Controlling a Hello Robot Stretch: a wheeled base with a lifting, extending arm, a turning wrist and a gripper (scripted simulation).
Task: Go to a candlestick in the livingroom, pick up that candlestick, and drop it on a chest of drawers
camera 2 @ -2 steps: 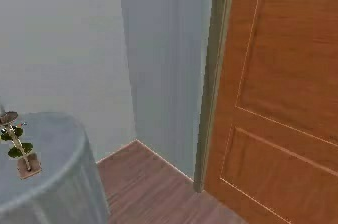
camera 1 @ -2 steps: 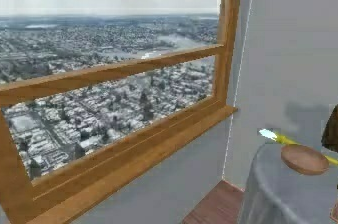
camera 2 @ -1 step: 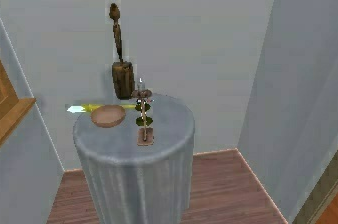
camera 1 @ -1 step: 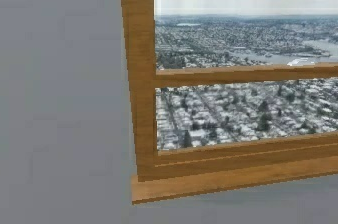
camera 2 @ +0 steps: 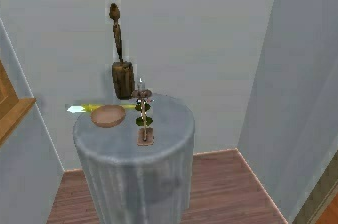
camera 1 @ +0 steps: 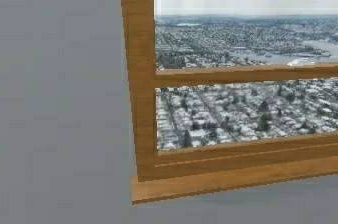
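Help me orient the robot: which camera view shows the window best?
The forward view: the window shows its wooden frame, sill and city-view panes. The arm side view catches a corner of the frame at its left edge.

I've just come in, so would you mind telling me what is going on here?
The robot faces a grey wall and a wooden-framed window. On its arm side, a round grey table stands in a corner. On the table are a slim candlestick, a shallow brown dish and a dark wooden statue. The candlestick stands upright on the tabletop, not yet picked up.
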